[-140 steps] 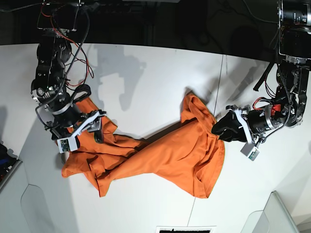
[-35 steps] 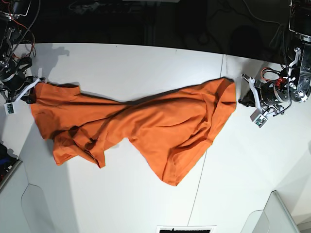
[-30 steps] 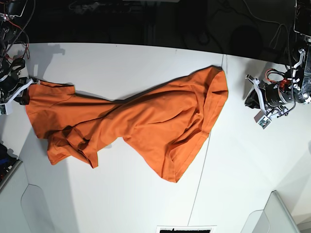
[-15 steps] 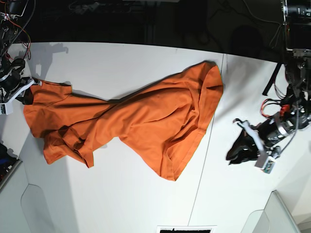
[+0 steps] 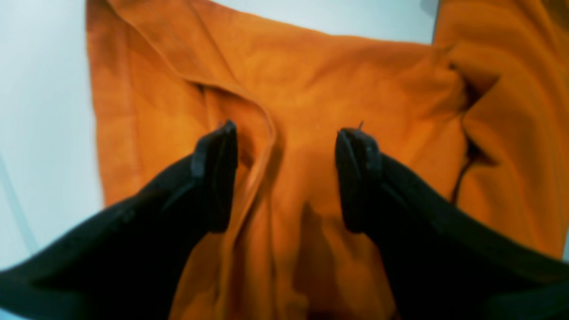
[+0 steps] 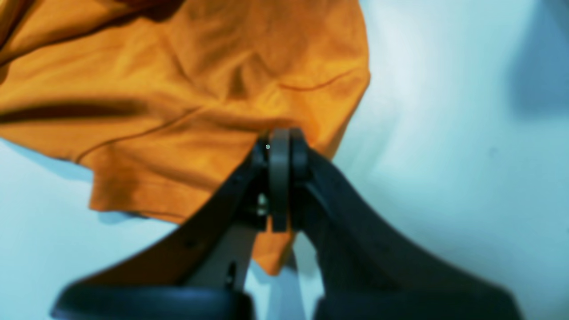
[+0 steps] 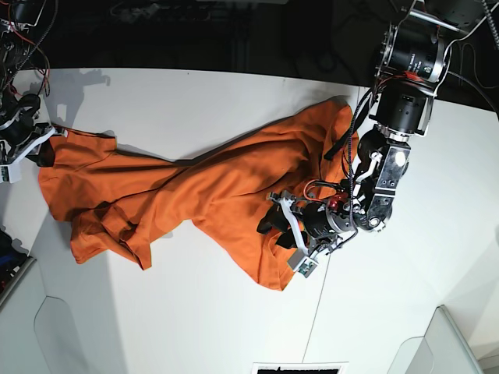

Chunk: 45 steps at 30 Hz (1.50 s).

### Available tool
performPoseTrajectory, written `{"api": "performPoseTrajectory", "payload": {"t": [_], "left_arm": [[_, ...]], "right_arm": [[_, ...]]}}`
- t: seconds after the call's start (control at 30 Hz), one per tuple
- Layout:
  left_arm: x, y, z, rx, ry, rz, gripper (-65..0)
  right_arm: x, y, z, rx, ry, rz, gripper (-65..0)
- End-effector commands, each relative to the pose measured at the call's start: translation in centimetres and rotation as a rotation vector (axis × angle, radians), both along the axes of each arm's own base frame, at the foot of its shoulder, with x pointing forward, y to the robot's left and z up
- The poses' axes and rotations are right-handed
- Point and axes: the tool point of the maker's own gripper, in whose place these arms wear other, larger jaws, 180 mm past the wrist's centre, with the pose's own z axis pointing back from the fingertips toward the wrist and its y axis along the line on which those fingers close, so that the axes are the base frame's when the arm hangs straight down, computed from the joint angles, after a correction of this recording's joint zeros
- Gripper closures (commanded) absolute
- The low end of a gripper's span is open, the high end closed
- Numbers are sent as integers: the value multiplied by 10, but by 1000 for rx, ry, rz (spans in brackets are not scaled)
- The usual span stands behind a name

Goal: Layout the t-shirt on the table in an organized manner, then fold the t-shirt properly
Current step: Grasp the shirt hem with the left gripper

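Note:
The orange t-shirt [image 7: 195,187] lies crumpled and stretched across the white table [image 7: 195,101], from the far left to right of centre. My left gripper [image 7: 271,226] hovers over the shirt's lower right part. In the left wrist view this gripper [image 5: 286,171] is open, and its black fingers [image 5: 218,178] straddle a raised fold of the t-shirt [image 5: 311,89]. My right gripper [image 7: 35,148] is at the table's far left edge. The right wrist view shows it [image 6: 279,146] shut on the hem of the t-shirt [image 6: 178,89], with the table [image 6: 444,133] bare to its right.
A thin dark seam [image 7: 320,288] runs down the table just right of the shirt. Grey moulded pieces sit at the front left [image 7: 62,327] and front right [image 7: 437,343] corners. Behind the table's far edge the background is dark.
My left arm has swung in from the right side of the table to above the shirt's lower right part, and its jaws have opened slightly. The right gripper has moved to the table's far left edge and closed on the cloth.

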Motion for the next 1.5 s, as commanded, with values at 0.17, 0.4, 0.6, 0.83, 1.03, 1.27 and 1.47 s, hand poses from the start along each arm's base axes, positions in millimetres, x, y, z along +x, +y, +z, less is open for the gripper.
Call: {"api": "performPoseTrajectory", "payload": {"t": [0.17, 0.4, 0.6, 0.83, 1.03, 1.27, 1.47], "left_arm": [[33, 31, 0, 53, -93, 189, -247], [58, 71, 17, 181, -170, 269, 0], [86, 142, 60, 296, -242, 362, 0], [86, 184, 71, 360, -251, 399, 0], [82, 165, 66, 298, -219, 329, 0], [79, 164, 62, 292, -186, 333, 0], [78, 164, 60, 293, -182, 332, 0]], "right_arm": [[10, 15, 9, 40, -60, 16, 0], [3, 15, 2, 32, -15, 28, 0], [-13, -2, -4, -24, 36, 29, 0], [-10, -20, 9, -76, 21, 34, 0], [10, 7, 34, 100, -119, 38, 0], [39, 66, 79, 190, -301, 106, 0], [64, 120, 80, 223, -322, 167, -240]]}}
